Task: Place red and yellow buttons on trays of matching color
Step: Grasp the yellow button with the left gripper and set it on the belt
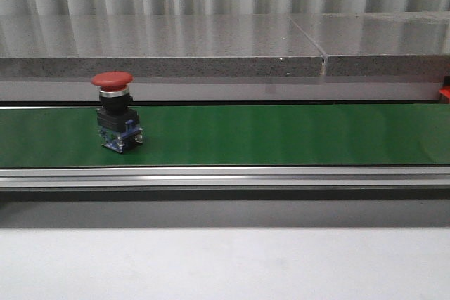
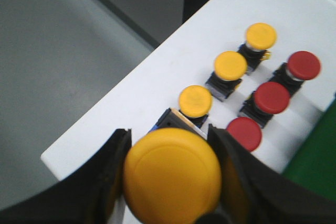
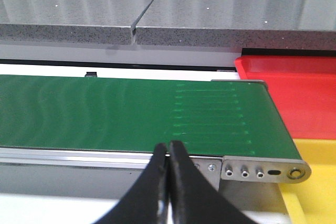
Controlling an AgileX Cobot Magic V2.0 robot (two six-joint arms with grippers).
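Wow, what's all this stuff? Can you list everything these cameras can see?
Red button on belt: one, red cap, standing upright on the belt's left part.
Held yellow button: one, yellow, between the left hand's fingers.
Yellow buttons on table: three, yellow, in a row.
Red buttons on table: three, red, in a row beside the yellow ones.
Conveyor belt: one, green.
Red tray: one, red, past the belt's end.
Yellow tray: one, yellow, next to the red tray.
White table: one.
Left hand: closed on the held yellow button.
Right hand: shut, empty.
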